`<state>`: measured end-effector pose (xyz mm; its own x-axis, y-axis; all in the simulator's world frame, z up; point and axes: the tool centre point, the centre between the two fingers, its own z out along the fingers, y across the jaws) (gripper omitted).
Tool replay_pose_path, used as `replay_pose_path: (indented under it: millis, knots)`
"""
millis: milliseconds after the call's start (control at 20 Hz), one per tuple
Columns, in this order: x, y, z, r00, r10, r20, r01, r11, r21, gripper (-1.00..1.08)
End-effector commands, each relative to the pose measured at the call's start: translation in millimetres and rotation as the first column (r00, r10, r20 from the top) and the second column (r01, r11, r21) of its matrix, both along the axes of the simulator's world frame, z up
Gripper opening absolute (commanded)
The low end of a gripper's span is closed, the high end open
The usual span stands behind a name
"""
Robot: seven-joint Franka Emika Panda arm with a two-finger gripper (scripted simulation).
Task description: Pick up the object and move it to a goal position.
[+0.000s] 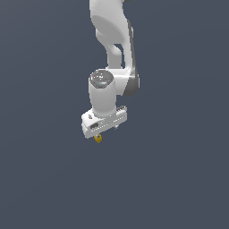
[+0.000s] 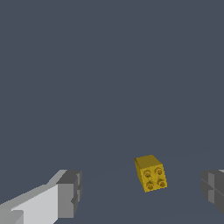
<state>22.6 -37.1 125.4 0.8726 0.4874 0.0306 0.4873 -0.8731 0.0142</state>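
Wrist view shows my hand (image 2: 142, 192) spread wide and holding nothing, the object (image 2: 151, 173) resting on the surface (image 2: 109, 78) between my fingers (image 2: 65, 192), nearer the right one.

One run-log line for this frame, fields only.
phase: pre-grasp | gripper: open, straddling block | block: yellow, between fingers, no contact visible | goal: not visible

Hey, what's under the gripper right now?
A small yellow block sits just below the gripper. The wrist view shows it between the open fingers, untouched, on plain grey ground. In the exterior view most of the block and the fingertips are visible.
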Motion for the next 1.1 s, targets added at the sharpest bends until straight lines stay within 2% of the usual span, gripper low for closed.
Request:
replay_pose_path:
  millis: [0, 500, 1050]
  knots:
    - [-1.5, -11.0, -12.2, 0.999, 0.051, -0.008, -0.051, 0.999, -0.003, 1.00]
    - [-7.8, -39.9, -45.1, 0.982, 0.185, -0.029, -0.185, 0.983, -0.004, 1.00]
    - [-9.9, -46.6, -54.3, 0.976, 0.214, -0.034, -0.214, 0.977, -0.003, 1.00]
